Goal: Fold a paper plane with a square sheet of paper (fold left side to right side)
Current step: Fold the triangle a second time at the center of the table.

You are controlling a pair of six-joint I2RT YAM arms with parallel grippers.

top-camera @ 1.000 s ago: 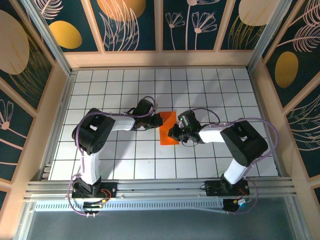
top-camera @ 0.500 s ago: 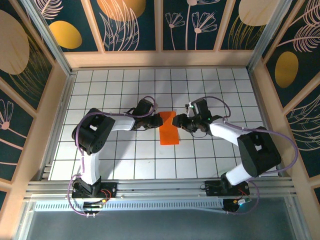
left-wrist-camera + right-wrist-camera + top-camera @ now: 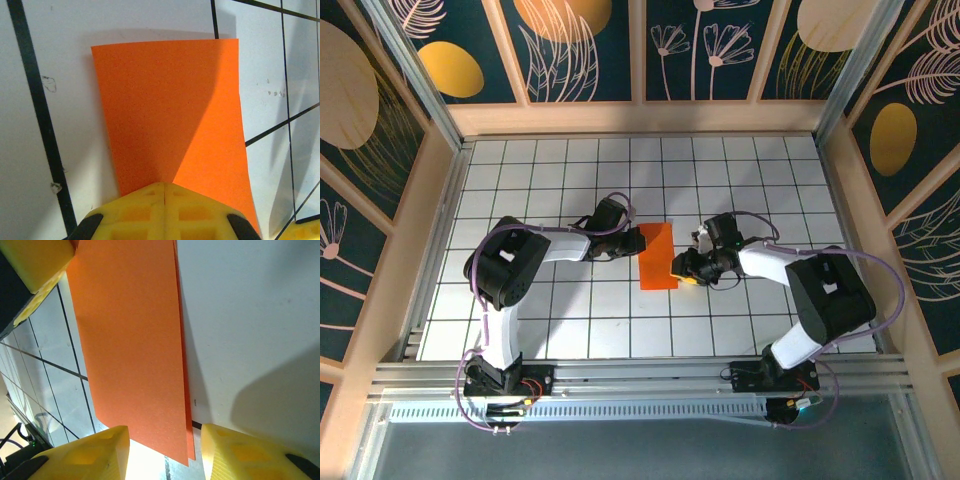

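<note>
Sheet of paper [image 3: 657, 256]: plain bright orange, darker where shadowed. Table [image 3: 570, 170]: white tiles ruled with a black grid, flecked with small dark specks; walls [image 3: 590, 50]: dark teal panels with gold ovals and pale line-drawn flowers, framed in light wood. Arms [image 3: 560, 248]: white links with black joints and purple cables; left gripper [image 3: 164, 192] and right gripper [image 3: 165, 452]: yellow fingers [image 3: 240, 455]; rail [image 3: 620, 375] at the near edge: silver-grey.

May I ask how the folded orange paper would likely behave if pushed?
Probably floppy and light: the paper looks thin, lying flat in two layers. It may buckle, not slide, since the left gripper rests on it.
</note>
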